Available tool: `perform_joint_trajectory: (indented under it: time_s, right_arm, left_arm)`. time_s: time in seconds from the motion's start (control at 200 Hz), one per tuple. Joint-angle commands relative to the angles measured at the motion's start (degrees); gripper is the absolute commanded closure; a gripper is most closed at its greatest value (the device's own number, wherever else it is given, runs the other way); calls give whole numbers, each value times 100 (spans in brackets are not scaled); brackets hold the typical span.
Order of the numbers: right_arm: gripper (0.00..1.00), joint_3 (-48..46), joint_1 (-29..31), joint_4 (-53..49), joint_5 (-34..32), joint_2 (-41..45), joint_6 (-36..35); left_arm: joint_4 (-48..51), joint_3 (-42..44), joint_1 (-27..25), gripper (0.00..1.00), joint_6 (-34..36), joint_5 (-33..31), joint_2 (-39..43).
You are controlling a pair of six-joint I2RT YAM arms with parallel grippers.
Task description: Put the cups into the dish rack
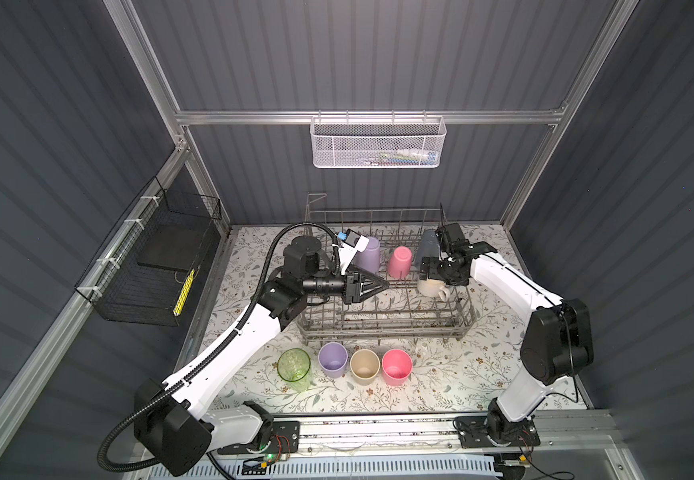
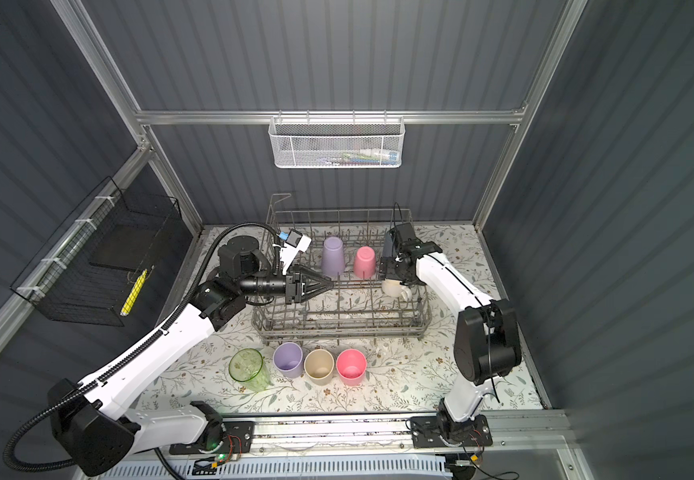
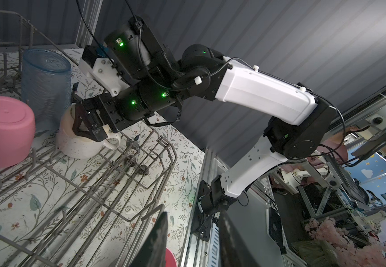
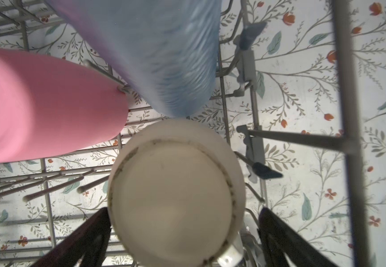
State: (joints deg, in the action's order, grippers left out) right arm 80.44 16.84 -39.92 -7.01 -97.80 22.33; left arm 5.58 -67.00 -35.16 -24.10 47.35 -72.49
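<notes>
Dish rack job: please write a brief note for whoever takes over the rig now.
Left hand: partly open, empty, over the dish rack.
Right hand: open, jaws either side of the cream cup.
Done, upside down in rack: lilac cup, pink cup, blue cup, cream cup.
To load, upright on the table: green cup, second lilac cup, beige cup, second pink cup.

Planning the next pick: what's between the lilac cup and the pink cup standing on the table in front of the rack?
A beige cup stands upright there, mouth up, flanked by the lilac cup and the pink cup. Both top views show it.
</notes>
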Motion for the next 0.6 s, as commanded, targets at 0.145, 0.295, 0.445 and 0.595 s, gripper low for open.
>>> perform_joint_trajectory:
  time_s: [0.145, 0.295, 0.445, 0.595]
  right_arm:
    - [1, -4, -56, 0, -252, 312, 60]
    - [1, 11, -60, -43, -102, 523, 69]
    - [1, 6, -49, -77, 12, 925, 88]
    - [1, 11, -53, -79, 122, 1429, 52]
  left_arm:
    - [48, 73, -4, 63, 134, 77, 108]
    - [45, 51, 0, 63, 134, 73, 76]
    - [31, 21, 1, 63, 133, 45, 44]
    - [15, 12, 0, 63, 123, 11, -11]
